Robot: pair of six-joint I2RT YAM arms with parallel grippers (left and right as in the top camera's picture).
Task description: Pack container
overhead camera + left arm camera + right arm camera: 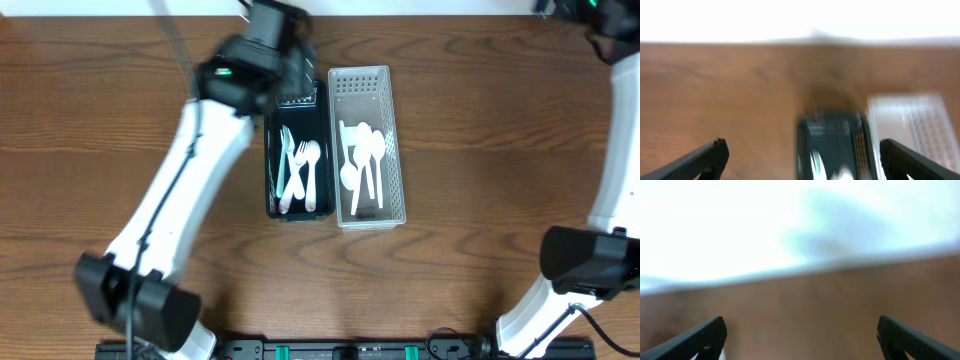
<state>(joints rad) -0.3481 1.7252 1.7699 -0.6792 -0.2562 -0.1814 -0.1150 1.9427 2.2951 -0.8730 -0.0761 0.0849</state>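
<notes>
Wooden table (480, 150) carrying black tray (271, 150) and white basket (399, 150), both holding cutlery (300, 165); left end effector (802, 147) hovering spread apart, right end effector (800, 325) likewise.

Cutlery (299, 170) in left tray (300, 215), spoons (364, 160) in adjoining right tray (360, 84), both on table (490, 150).

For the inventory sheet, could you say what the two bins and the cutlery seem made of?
Black rectangular bin: likely moulded plastic, slotted end wall. White rectangular basket: plastic, perforated walls. White spoons and forks: probably matte disposable plastic, uniformly white.
</notes>
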